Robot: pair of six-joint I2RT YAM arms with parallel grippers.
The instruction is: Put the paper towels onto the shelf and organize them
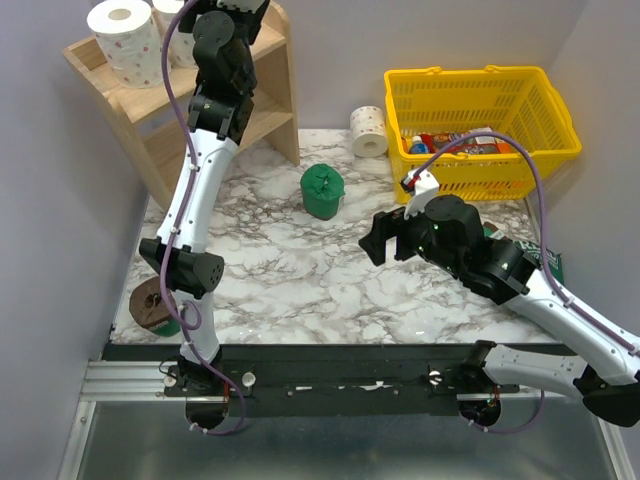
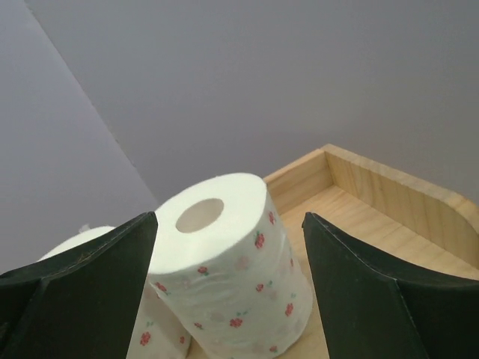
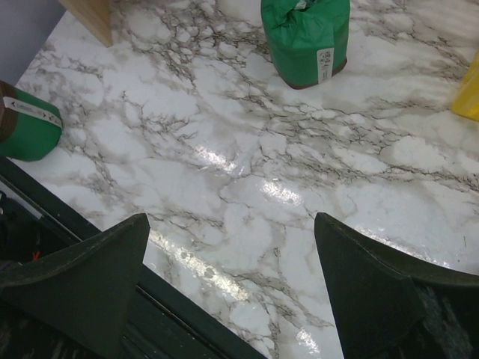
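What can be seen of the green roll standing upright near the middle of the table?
The green roll is a short cylinder in a dark green wrapper that looks like thin paper or film, gathered into creases on top. The right wrist view shows a brown band around its base and a small white label low on its side. It stands upright on the marble-patterned table, out in the open, in front of the shelf and the basket. Only the table touches it.

Left pincer (image 2: 230, 224), right pincer (image 3: 230, 221): spread wide.
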